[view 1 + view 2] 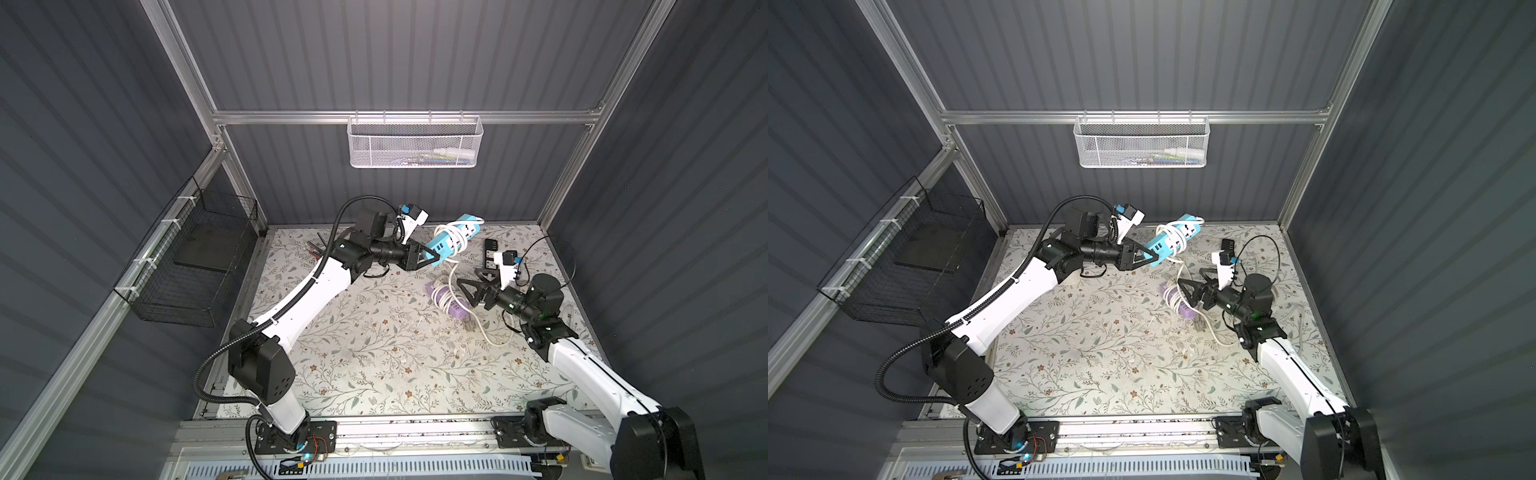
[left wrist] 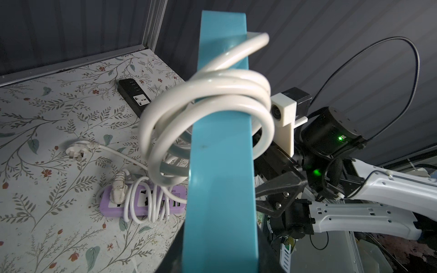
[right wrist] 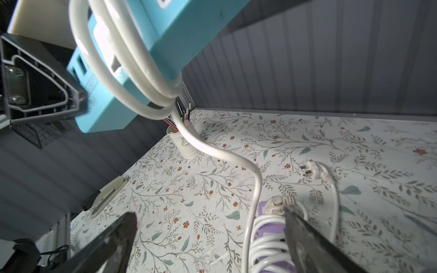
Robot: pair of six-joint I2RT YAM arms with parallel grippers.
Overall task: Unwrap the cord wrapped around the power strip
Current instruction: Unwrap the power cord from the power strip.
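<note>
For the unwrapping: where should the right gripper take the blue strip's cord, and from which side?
I would grip the cord on its free strand below the coils, where it hangs clear of blue strip and table. Come level from where the right gripper is, jaws across the strand. The coils overlap, so one turn is hard to single out.

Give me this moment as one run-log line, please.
left gripper: shut on blue power strip | right gripper: open, empty | white cord: coiled around strip
</note>
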